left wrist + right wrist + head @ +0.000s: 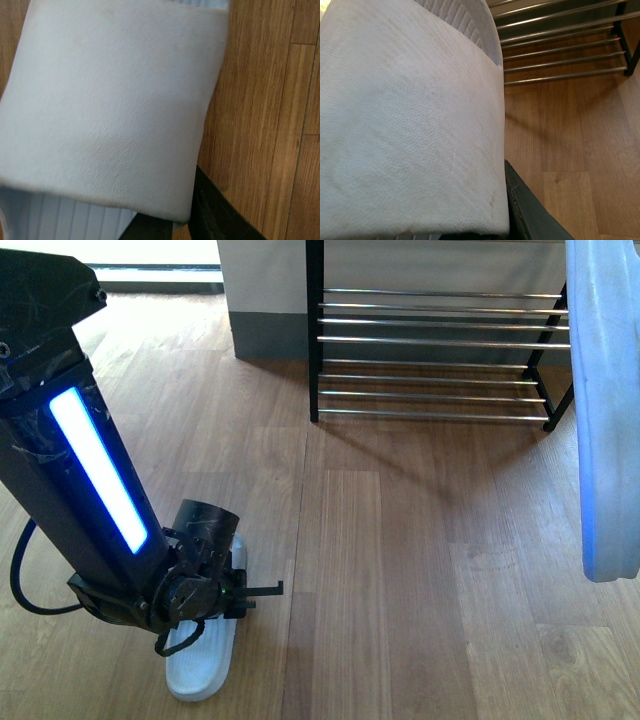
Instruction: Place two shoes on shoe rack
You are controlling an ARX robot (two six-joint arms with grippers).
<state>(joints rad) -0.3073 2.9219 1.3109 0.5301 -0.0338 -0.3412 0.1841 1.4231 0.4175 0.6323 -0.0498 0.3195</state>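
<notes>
One pale blue slide sandal [200, 665] lies on the wood floor at the front left. My left gripper [222, 608] is down on it and shut on it. In the left wrist view its strap [110, 100] fills the frame, with one dark finger [215, 217] beside it. A second pale blue slide sandal [605, 410] hangs in the air at the right edge, close to the camera. My right gripper [470, 234] is shut on its strap [405, 125], one finger [530, 212] showing. The shoe rack [440, 340] stands at the back, its chrome rods bare. The grey sneakers are out of view.
A grey wall base [270, 335] stands left of the rack. The rack's black upright [315, 330] and angled right leg [560, 405] frame the rods. The rack also shows in the right wrist view [560, 50]. A black cable [20, 575] loops by the left arm.
</notes>
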